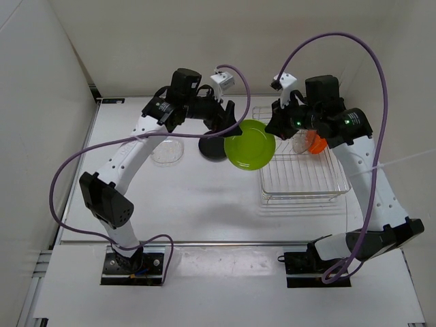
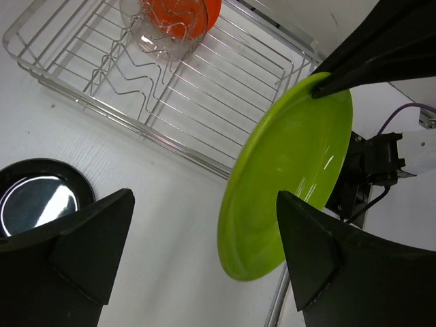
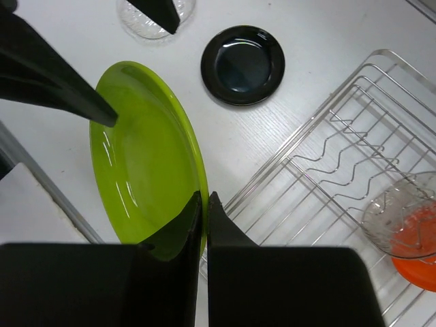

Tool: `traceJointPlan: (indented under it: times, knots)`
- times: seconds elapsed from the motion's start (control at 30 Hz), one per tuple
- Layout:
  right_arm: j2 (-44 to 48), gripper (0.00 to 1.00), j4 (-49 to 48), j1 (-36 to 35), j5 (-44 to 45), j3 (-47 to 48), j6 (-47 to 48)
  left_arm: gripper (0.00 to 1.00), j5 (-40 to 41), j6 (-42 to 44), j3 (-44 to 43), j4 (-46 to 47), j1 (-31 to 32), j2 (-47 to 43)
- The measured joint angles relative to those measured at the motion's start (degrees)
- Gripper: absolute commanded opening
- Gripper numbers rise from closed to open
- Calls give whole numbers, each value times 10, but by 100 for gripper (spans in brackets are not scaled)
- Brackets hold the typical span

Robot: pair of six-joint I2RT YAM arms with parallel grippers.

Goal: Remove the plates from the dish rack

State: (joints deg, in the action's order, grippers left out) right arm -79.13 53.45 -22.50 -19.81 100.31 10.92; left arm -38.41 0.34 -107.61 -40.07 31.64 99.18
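**Green plate held in the air between two arms**

The lime green plate [image 1: 250, 144] hangs face up over the left rim of the dish rack [image 1: 303, 180], above the white table [image 1: 204, 211]. The right gripper [image 3: 204, 208] is clenched on its far-right rim, both fingers pinching the thin edge. The left gripper [image 2: 204, 197] is spread wide at the opposite side. The plate's edge sits between its fingers, close against one, and I cannot tell whether it touches. The plate is smooth and glossy, with a shallow well and a raised lip.

Left of it, flat on the table, lie a glossy black plate [image 3: 242, 65] and, farther left, a clear plate [image 1: 167, 150], the two apart. The widest stretch of tabletop runs along their near side.

Toward the rack's right side an orange plate [image 3: 417, 262] stands with the other clear plate [image 3: 398, 211] just left of it. The rack is thin silver wire, with a grid floor, wavy dividers and a low rim.
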Motion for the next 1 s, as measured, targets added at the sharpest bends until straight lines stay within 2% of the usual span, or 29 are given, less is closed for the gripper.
traceJointPlan:
  times: [0.03, 0.07, 0.2, 0.23, 0.27, 0.3, 0.47, 0.63, 0.67, 0.7, 0.73, 0.77, 0.8, 0.83, 1.0]
  knots:
    - [0, 1, 1, 0, -6, 0, 0, 93, 0, 0, -2, 0, 1, 2]
    - [0, 1, 2, 0, -14, 0, 0, 85, 0, -2, -3, 0, 3, 5]
    - [1, 1, 4, 0, -21, -2, 1, 69, 0, -6, -5, 0, 7, 13]
    - [2, 1, 4, 0, -20, -4, 1, 63, 1, -5, -5, 0, 7, 14]
    - [2, 1, 4, 0, -20, -6, 1, 49, 1, -5, -5, -1, 8, 14]
    - [2, 1, 4, 0, -20, -8, 1, 41, 1, -9, -5, -2, 8, 14]
    - [2, 1, 1, 0, -12, -9, 0, 11, -5, -6, -5, -2, 15, 14]
    - [2, 1, 0, 4, -9, -9, 5, 11, -15, -3, -3, -5, 16, 12]
    - [2, 6, 0, 4, -10, -9, 5, 11, -14, -4, 1, -2, 16, 11]
    - [2, 17, 1, 4, -10, -9, 5, 11, -13, -4, 6, 1, 17, 9]
    - [2, 36, 1, 4, -10, -9, 2, 11, -10, -7, 11, 4, 17, 6]
    - [1, 68, 0, 4, -8, -9, 0, 11, -2, -9, 17, 7, 18, 3]
    - [1, 90, -2, 4, -5, -10, -5, 11, 13, -12, 24, 11, 18, 0]
    - [2, 100, -6, 4, 1, -12, -5, 11, 37, -15, 31, 14, 18, -3]
    - [3, 100, -33, 2, 92, -38, -32, 11, 141, -33, 58, 25, 8, 1]
